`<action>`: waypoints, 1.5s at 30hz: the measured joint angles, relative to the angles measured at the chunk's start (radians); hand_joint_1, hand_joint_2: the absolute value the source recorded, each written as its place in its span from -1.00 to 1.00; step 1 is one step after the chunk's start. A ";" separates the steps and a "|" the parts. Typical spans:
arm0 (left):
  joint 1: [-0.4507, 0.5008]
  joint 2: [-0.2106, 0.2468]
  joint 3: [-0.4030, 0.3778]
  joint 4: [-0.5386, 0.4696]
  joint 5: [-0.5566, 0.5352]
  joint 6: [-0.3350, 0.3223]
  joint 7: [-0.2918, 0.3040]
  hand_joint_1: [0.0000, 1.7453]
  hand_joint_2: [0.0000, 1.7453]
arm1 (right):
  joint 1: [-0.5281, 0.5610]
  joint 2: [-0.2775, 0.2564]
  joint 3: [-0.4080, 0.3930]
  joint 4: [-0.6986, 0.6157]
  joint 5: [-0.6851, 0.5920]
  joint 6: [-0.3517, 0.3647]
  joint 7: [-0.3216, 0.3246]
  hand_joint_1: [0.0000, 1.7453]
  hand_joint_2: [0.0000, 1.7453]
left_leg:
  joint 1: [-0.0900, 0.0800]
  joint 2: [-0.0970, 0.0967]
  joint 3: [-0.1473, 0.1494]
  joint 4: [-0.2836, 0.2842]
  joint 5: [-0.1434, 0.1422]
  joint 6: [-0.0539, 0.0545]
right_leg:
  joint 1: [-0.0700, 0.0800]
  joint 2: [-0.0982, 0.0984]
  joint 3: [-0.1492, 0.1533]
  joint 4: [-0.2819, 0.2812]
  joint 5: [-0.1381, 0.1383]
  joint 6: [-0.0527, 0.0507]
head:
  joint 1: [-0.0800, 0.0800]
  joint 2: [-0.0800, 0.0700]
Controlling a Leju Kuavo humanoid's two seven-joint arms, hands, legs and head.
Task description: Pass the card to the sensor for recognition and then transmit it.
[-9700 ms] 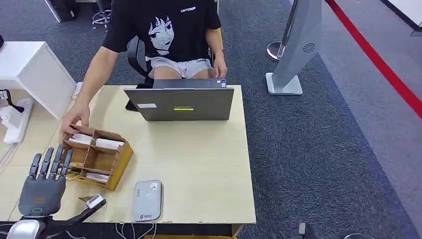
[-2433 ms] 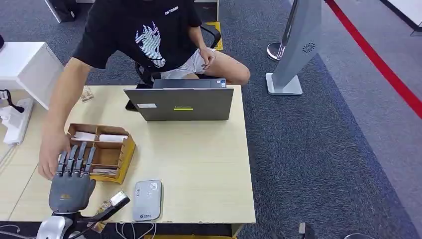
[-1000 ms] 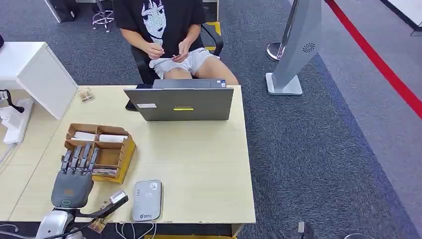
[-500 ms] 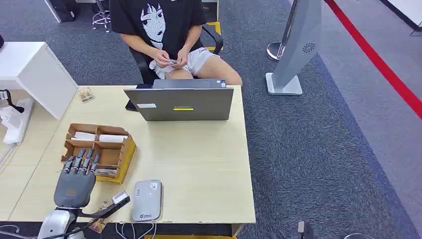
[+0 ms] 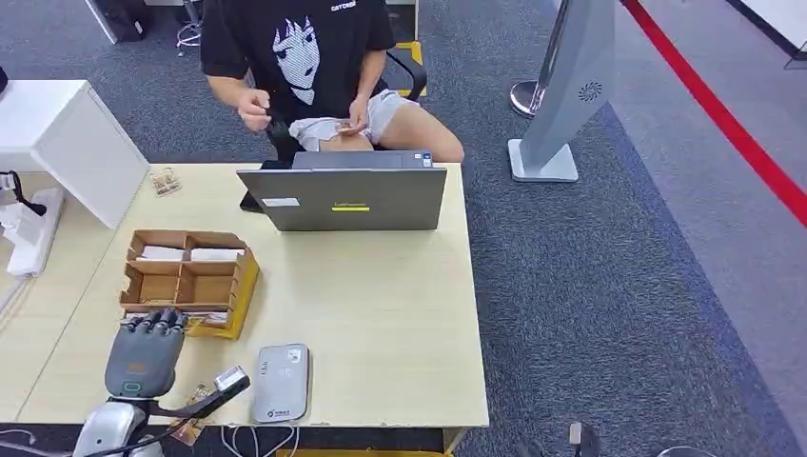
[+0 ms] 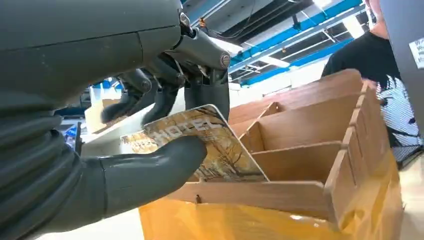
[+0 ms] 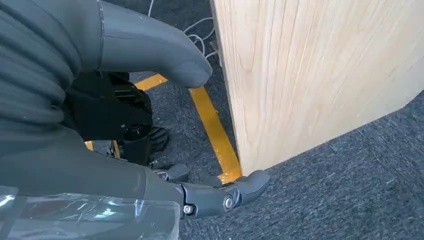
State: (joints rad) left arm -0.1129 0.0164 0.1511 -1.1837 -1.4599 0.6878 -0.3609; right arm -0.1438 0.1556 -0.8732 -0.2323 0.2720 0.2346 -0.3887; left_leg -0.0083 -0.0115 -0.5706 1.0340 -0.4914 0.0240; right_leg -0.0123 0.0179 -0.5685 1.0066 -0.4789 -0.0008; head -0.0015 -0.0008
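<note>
Pinched between thumb and fingers of the left hand (image 6: 150, 130), low left in the head view, a thin, stiff, glossy and likely slippery card (image 6: 210, 145) at the near compartment of the wooden organizer (image 5: 190, 281); best held by its edge; right hand (image 7: 165, 125) hanging unclenched, holding nothing.

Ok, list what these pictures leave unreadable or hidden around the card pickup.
- Card, left wrist view: the left hand pinches it; the thumb hides part of its print.
- Same card, head view: hidden beneath the left hand at the wooden organizer.
- Card reader, head view: markings too small to read.
- Right hand, right wrist view: beside the table's edge, partly cut off by the picture's edge.
</note>
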 joint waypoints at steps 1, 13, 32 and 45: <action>0.000 0.000 -0.001 -0.003 0.002 -0.003 -0.002 1.00 1.00 | 0.000 0.000 0.000 0.000 0.000 0.000 0.000 -1.00 1.00 | 0.000 0.000 0.000 0.000 0.000 0.000 | 0.000 0.000 0.000 0.000 0.000 0.000 | 0.000 0.000; -0.062 -0.005 -0.102 -0.242 0.011 -0.124 -0.021 1.00 1.00 | -0.011 0.000 0.000 0.000 0.014 -0.003 0.010 -1.00 1.00 | 0.000 0.000 0.000 0.000 0.001 0.000 | 0.000 -0.001 0.000 0.000 0.001 0.000 | 0.000 0.000; -0.389 0.071 -0.153 0.013 -0.058 -0.152 0.083 -1.00 1.00 | -0.047 0.008 0.010 0.003 0.054 -0.007 0.035 -1.00 1.00 | 0.000 0.000 0.000 0.000 0.006 -0.002 | 0.000 0.000 -0.001 0.001 0.005 -0.002 | 0.000 0.000; -0.272 0.055 -0.165 -0.036 -0.008 -0.097 0.081 -1.00 1.00 | -0.035 0.008 0.009 0.003 0.032 0.002 0.028 -1.00 1.00 | 0.000 0.000 -0.001 0.000 0.005 -0.002 | 0.000 0.000 -0.002 0.000 0.005 -0.002 | 0.000 0.000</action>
State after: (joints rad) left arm -0.3853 0.0717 -0.0141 -1.2199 -1.4676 0.5905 -0.2803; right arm -0.1792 0.1640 -0.8640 -0.2293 0.3044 0.2361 -0.3605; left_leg -0.0085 -0.0114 -0.5720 1.0341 -0.4866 0.0224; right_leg -0.0124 0.0181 -0.5702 1.0068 -0.4741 -0.0023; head -0.0019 -0.0008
